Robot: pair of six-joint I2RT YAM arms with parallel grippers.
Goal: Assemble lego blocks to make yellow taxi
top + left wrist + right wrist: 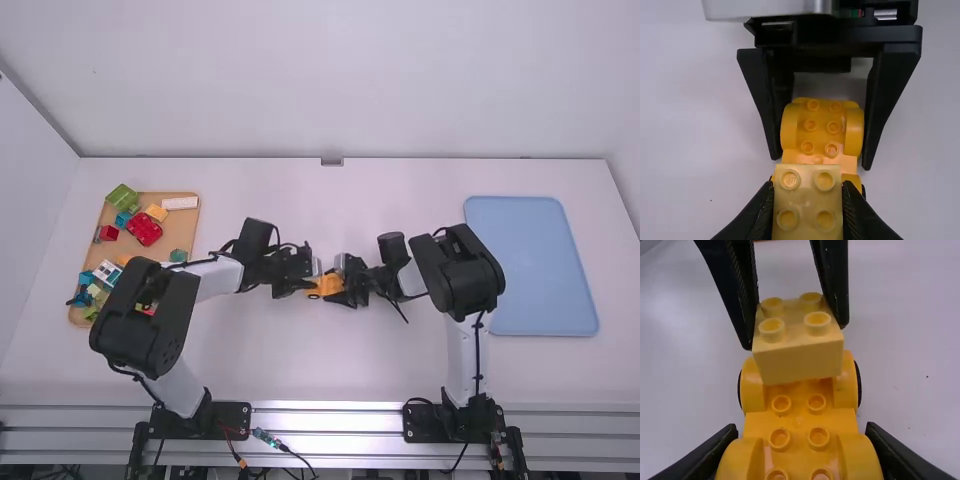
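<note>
Mid-table in the high view, my left gripper (301, 284) and my right gripper (346, 290) meet from either side at the orange-yellow wheeled car base (326, 286). In the left wrist view, the left gripper (808, 192) is shut on a pale yellow block (808, 202) with studs up, over one end of the car base (821, 131). The right gripper (802, 452) in the right wrist view is closing on the car base (799, 426) at its near wheel arches. There the pale block (797, 357) covers the base's far end; whether it touches the studs I cannot tell.
A brown tray (180, 228) of mixed blocks lies at the left, partly under the left arm. Its blocks include a red one (144, 229) and a green one (123, 198). On the right is a pale blue tray (530, 262), beside the right arm.
</note>
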